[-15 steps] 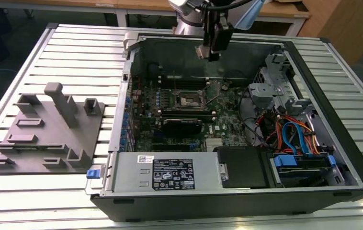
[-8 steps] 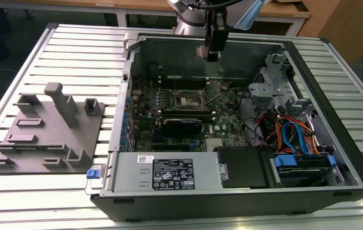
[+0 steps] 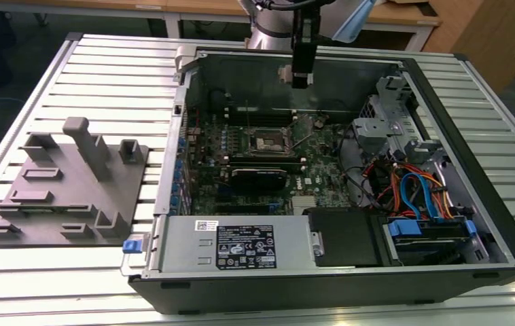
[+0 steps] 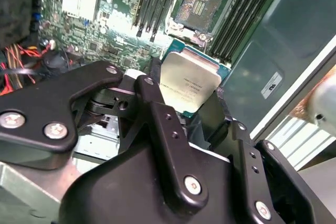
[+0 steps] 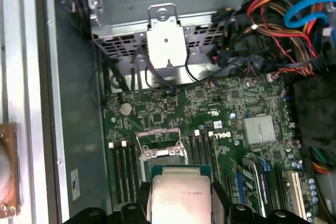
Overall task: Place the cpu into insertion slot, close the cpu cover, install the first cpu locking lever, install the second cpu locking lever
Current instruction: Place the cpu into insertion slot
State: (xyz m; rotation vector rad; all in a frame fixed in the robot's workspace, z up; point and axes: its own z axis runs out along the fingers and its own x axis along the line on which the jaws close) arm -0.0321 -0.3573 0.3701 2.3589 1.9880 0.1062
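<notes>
Above the open computer case (image 3: 330, 282), gripper (image 3: 301, 80) over the green motherboard (image 3: 205, 173), fingers (image 4: 157, 109) closed on opposite edges of the cpu (image 4: 186, 85), chip held clear of the insertion slot (image 4: 197, 4), slot's dark centre uncovered

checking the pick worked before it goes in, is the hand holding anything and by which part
Yes: the hand holds the cpu, pinched by two opposite side edges, its metal top uncovered. It is not yet in the insertion slot.
</notes>
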